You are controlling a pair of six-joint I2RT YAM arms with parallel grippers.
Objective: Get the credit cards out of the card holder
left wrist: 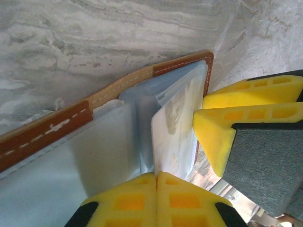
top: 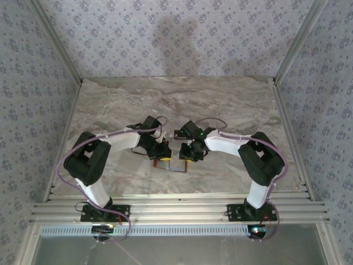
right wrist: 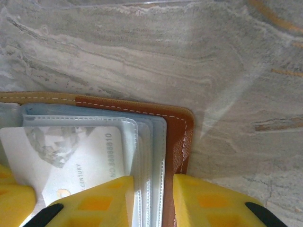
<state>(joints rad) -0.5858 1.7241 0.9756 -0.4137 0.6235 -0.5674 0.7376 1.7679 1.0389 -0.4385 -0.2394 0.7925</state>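
the card holder is lying open on the marble table, near its front edge between the two arms. the right gripper is pressing down on the holder's leather edge with partly parted jaws, pinning it. the left gripper is pressing its jaws fully together at the rim of the pale sleeves, beside a white card; whether it is gripping the card i cannot tell. extraction is seemingly beginning: next, the left is needing a sure pinch on the card alone, sliding it out along its pocket
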